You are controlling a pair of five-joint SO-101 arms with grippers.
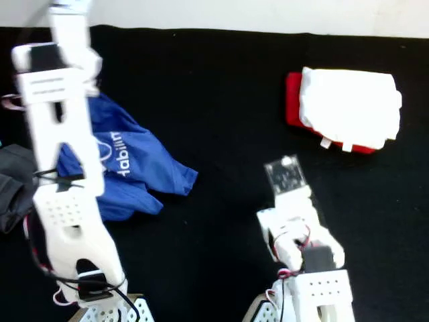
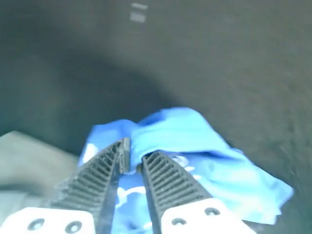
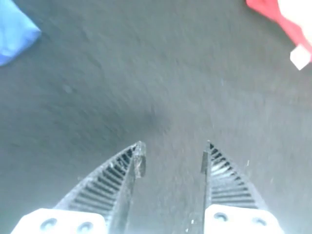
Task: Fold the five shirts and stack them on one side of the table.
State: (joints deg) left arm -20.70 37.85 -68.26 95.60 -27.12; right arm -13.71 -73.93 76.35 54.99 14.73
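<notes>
2 white arms [image 1: 64,174] carry dark ribbed fingers [image 3: 114,180] and red-and-black cables [image 1: 289,273].

Blue shirt [image 1: 144,168]: soft creased cloth | white shirt [image 1: 348,107]: smooth cloth | table [image 1: 221,80]: matt black, faintly rough | arm shells [image 1: 64,134]: smooth white plastic | right gripper [image 3: 174,148] fingers [image 3: 119,173]: ribbed dark plastic

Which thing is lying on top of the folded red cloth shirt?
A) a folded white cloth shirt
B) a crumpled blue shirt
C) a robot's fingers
A: the folded white cloth shirt rests on the folded red cloth shirt, while the crumpled blue cloth shirt lies well apart from them.
</notes>
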